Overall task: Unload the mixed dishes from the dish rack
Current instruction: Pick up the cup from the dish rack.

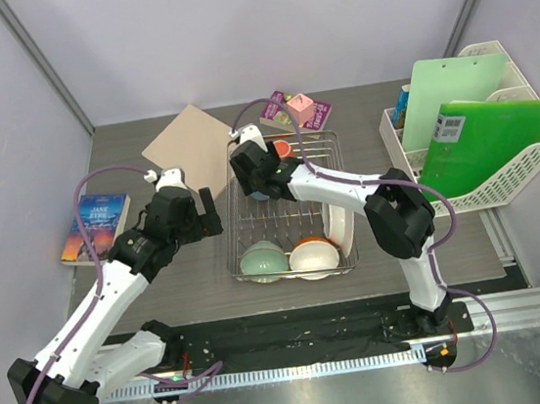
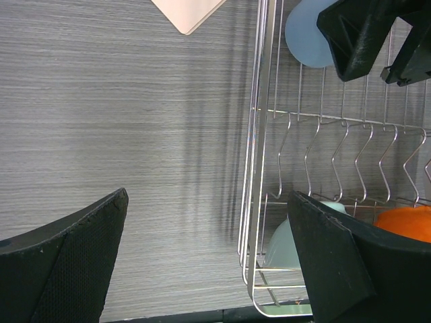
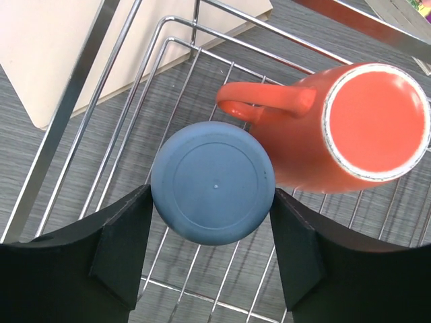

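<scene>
The rectangular silver wire dish rack (image 1: 235, 228) sits mid-table on the grey wood-grain table (image 1: 180, 272). Its long axis runs from the near edge towards the back wall.

In its far left corner stands the small light-blue cup (image 3: 213, 182), turned upside down so that its flat round base faces up, and it rests on the rack's floor wires (image 3: 168, 67). Just beside it on the right is the orange-red mug (image 3: 363, 121), a white-ringed round end facing up. I can't tell whether that end is its mouth or its foot. Its handle sticks out leftwards, along the far side of the cup.

The right gripper (image 3: 210, 242) is down over the cup, jaws spread to the cup's width with a finger (image 3: 124, 249) close against each side. Whether they are actually squeezing it, I cannot tell.

At the near end of the rack the pale green bowl (image 1: 262, 260) and the cream bowl with orange outside (image 1: 313, 253) sit side by side. The large white round plate (image 1: 340, 223) stands on edge along the right side.

The left gripper (image 2: 202, 256) hangs just left of the rack, jaws wide apart and holding nothing. Beyond it, a tan square board (image 1: 187, 145) lies flat on the table.
</scene>
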### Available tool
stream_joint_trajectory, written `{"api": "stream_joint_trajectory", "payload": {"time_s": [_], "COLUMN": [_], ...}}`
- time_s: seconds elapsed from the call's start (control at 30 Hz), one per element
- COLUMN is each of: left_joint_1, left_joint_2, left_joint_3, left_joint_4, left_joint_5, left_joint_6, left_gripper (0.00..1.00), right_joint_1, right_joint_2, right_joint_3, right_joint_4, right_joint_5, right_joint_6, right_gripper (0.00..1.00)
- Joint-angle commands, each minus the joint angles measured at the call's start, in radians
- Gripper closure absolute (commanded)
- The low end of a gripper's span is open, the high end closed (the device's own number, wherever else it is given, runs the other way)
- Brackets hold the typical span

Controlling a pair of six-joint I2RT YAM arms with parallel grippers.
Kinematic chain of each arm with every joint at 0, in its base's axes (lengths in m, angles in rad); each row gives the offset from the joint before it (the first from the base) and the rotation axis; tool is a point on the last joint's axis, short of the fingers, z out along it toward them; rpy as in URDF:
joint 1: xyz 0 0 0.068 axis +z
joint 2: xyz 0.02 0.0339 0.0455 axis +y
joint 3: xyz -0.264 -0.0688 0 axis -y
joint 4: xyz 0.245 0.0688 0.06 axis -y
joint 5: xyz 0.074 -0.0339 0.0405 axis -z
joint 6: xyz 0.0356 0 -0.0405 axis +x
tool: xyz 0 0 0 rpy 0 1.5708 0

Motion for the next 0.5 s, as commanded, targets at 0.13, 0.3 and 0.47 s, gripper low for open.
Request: {"api": "stream_joint_trajectory", "payload": {"time_s": [0.13, 0.3, 0.47], "left_joint_1": [0.005, 0.005, 0.005], "left_joint_2": [-0.007, -0.005, 0.0], "left_joint_3": [-0.005, -0.007, -0.005], "left_joint_4": [0.034, 0.039, 0.042], "left_joint_5": [-0.002, -0.002, -0.004], "left_joint_6": [-0.011, -0.012, -0.016], "left_gripper": [0.0, 0.0, 0.0], "right_joint_1": [0.0, 0.017, 0.054], "right_joint_2": [-0.04, -0.106, -0.19], "right_joint_3": [0.018, -0.001, -0.012], "right_joint_4": [0.046, 0.036, 0.013], "right_joint_5": [0.007, 0.036, 0.047], "right_joint_6": [0.003, -0.012, -0.029], "right_gripper": [0.51, 0.59, 0.73]}}
